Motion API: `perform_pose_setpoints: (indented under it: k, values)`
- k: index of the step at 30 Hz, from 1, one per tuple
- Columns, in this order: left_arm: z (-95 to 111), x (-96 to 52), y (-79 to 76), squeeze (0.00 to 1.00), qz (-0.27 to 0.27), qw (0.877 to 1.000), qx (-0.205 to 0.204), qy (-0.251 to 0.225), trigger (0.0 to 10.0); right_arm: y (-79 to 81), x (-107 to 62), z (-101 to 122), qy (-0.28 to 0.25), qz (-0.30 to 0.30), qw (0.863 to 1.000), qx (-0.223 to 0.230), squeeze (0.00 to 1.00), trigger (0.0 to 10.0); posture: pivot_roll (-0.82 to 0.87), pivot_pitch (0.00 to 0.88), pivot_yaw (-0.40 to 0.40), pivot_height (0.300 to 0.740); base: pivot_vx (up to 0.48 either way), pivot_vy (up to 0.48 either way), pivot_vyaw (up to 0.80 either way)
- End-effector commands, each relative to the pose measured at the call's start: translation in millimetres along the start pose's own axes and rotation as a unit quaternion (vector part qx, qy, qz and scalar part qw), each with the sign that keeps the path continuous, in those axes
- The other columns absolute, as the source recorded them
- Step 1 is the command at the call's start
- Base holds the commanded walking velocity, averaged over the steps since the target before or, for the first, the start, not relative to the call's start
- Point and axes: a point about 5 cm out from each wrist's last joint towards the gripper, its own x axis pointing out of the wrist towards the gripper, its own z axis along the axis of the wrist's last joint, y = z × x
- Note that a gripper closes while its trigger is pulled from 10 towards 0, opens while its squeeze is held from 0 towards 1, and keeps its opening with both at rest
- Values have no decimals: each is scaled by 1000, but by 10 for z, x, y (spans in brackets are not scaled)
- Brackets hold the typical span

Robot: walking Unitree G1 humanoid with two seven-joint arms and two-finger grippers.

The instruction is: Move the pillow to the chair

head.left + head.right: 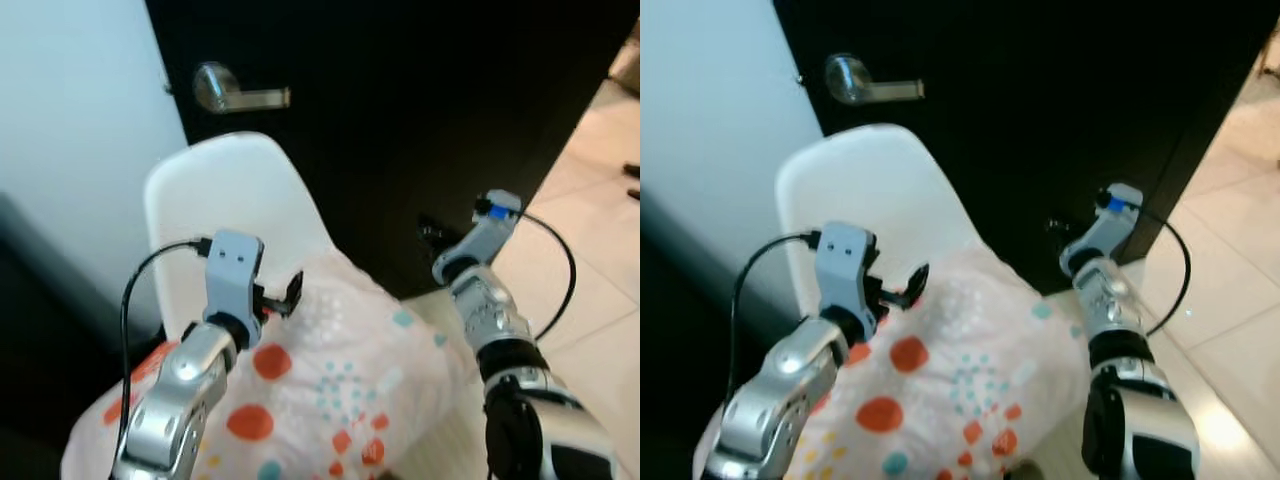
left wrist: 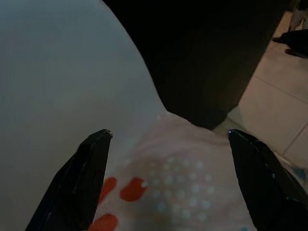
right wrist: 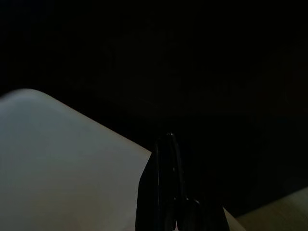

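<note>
The pillow (image 1: 340, 390), white with orange and teal dots, lies on the seat of the white chair (image 1: 230, 200) and leans against its backrest. My left gripper (image 1: 280, 297) hovers open just over the pillow's upper edge, close to the backrest. In the left wrist view its two black fingers (image 2: 91, 168) stand wide apart with the pillow (image 2: 178, 178) between and below them, not gripped. My right gripper (image 1: 432, 233) is off the pillow's right side, in front of the dark door. In the right wrist view its fingers (image 3: 166, 192) are pressed together, with nothing in them.
A dark door (image 1: 420, 110) with a silver lever handle (image 1: 235, 95) stands right behind the chair. A pale wall (image 1: 70, 130) lies to the left. Light floor tiles (image 1: 590, 260) stretch away on the right.
</note>
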Motion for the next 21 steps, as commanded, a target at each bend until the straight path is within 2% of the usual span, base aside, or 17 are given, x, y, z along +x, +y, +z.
perform_pose_setpoints:
  k: [1, 21]
  values:
    - [-51, -1, 10, 0, 6, 1000, 2, 12, 10000, -20, -25, -54, 9, -6, 1000, 2, 0, 10000, 35, 90, -6, 740, 0, 0, 0]
    - [-131, -18, 25, 0, 12, 1000, 1, 27, 10000, -68, -64, -193, 41, -39, 998, -6, 0, 10000, 34, 91, -3, 740, 0, 0, 0]
